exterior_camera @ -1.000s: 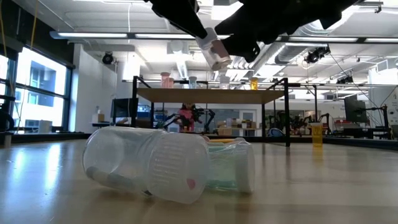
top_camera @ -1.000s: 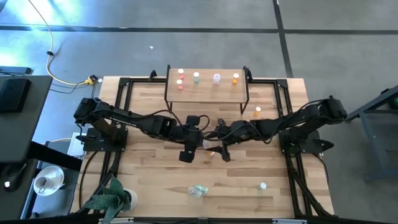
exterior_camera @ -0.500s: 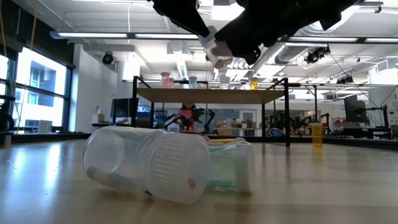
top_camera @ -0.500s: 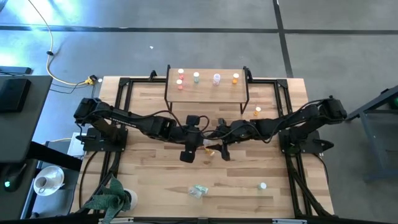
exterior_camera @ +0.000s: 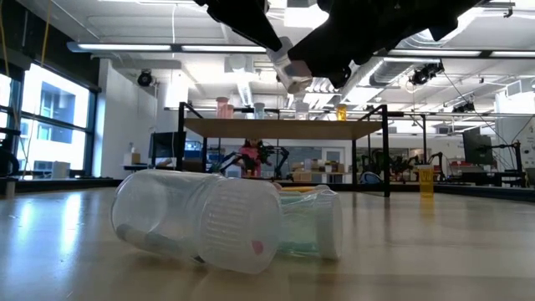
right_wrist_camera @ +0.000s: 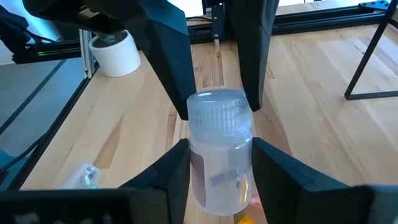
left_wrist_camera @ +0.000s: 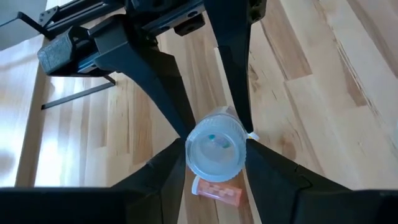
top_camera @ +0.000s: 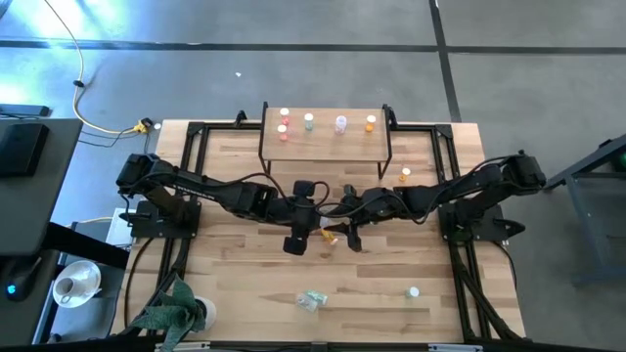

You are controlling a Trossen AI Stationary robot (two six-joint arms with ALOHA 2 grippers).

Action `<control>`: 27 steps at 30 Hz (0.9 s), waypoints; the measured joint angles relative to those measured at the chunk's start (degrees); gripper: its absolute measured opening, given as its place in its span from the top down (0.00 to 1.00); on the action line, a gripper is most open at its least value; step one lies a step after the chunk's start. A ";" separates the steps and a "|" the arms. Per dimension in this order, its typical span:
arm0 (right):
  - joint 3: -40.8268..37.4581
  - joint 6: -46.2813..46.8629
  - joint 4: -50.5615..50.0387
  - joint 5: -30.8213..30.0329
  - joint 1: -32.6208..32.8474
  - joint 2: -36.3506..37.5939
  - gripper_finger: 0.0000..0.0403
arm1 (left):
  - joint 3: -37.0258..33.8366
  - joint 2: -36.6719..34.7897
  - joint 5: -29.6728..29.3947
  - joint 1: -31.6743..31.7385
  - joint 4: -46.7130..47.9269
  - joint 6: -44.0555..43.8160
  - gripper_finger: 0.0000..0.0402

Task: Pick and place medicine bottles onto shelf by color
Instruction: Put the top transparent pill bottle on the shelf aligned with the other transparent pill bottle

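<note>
A clear medicine bottle (right_wrist_camera: 221, 162) with a ribbed clear cap hangs in the air over the middle of the table, between my two grippers. My left gripper (left_wrist_camera: 214, 155) is part open around its cap end, and my right gripper (right_wrist_camera: 221, 171) is shut on its body. In the low view the bottle (exterior_camera: 290, 72) hangs tilted, high above the tabletop. An orange bottle (left_wrist_camera: 217, 193) lies on the table right below. The shelf (top_camera: 326, 145) stands at the far middle and carries red, pale green, clear and orange bottles in a row. My left gripper has the bottle's cap end (left_wrist_camera: 194, 163) between its two fingers, which come from the table's left. The bottle is clear of the table. My right gripper has the bottle's body (right_wrist_camera: 202, 177) between its two fingers, one on each side, coming from the table's right. The cap (right_wrist_camera: 217, 112) points away from it toward the left gripper.
An orange bottle (top_camera: 405, 175) stands right of the shelf. A clear bottle (exterior_camera: 201, 219) and a pale green one (exterior_camera: 316, 221) lie near the front edge, and a white-capped one (top_camera: 414, 291) stands to their right. A potted plant (top_camera: 176, 311) sits at the near left corner.
My right gripper has closed on the bottle's body. The bottle has stayed in the air at about the same place and tilt.
</note>
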State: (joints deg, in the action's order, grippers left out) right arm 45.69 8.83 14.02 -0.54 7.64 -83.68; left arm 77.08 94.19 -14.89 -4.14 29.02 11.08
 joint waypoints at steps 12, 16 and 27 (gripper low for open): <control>-0.13 0.14 -1.25 -0.92 -0.02 -0.04 0.66 | 0.04 0.00 -0.80 0.00 -0.08 -0.34 0.55; -0.13 -0.02 -1.44 -2.50 0.00 -0.04 0.66 | 0.04 0.00 -2.70 0.00 0.75 -0.37 0.47; -0.11 -0.86 -1.76 -2.93 -2.41 4.54 0.66 | 0.07 -5.86 -9.52 0.00 8.03 -4.70 0.44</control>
State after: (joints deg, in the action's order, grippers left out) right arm 45.58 7.98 12.25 -3.46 5.23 -79.14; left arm 77.14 88.33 -24.40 -4.14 37.05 6.37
